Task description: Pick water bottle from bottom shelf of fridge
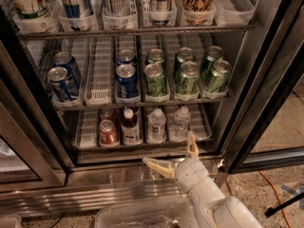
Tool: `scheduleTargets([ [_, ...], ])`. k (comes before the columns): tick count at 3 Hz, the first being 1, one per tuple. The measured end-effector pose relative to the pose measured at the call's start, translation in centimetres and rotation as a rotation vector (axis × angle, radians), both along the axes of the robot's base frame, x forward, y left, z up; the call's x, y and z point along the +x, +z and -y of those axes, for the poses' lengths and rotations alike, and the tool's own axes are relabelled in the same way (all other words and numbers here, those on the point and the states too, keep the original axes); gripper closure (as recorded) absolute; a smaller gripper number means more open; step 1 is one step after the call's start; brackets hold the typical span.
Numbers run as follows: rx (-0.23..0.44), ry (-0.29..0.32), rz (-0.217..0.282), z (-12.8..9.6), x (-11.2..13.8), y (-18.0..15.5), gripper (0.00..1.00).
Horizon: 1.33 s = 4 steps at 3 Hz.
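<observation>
Two pale fingers [157,166] of the white gripper [167,149] gape, empty. The stubby clear water bottle [156,125] stands upright just beyond, between them.

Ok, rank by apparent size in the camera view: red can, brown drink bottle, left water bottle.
Brown drink bottle and left water bottle: alike, unranked.
Red can: smallest.
Gripper, open, sits just before the bottom shelf.

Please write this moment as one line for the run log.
phase: pre-grasp | gripper: open, low in front of bottom shelf | nearest water bottle: upright on shelf, not grasped
</observation>
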State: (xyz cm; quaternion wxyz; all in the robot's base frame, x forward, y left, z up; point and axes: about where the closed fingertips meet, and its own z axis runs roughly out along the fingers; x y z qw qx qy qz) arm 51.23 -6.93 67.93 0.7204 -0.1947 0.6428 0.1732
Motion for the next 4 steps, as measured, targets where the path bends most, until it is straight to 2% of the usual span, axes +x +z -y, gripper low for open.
scheduleTargets([
  [1, -0.003, -0.033, -0.014, 1.1, -0.6, -1.6, 0.0],
  [2, 0.02, -0.07, -0.04, 2.7, -0.9, -3.3, 0.0],
  [4, 0.058, -0.094, -0.064, 3.9, -0.7, -5.9, 0.0],
])
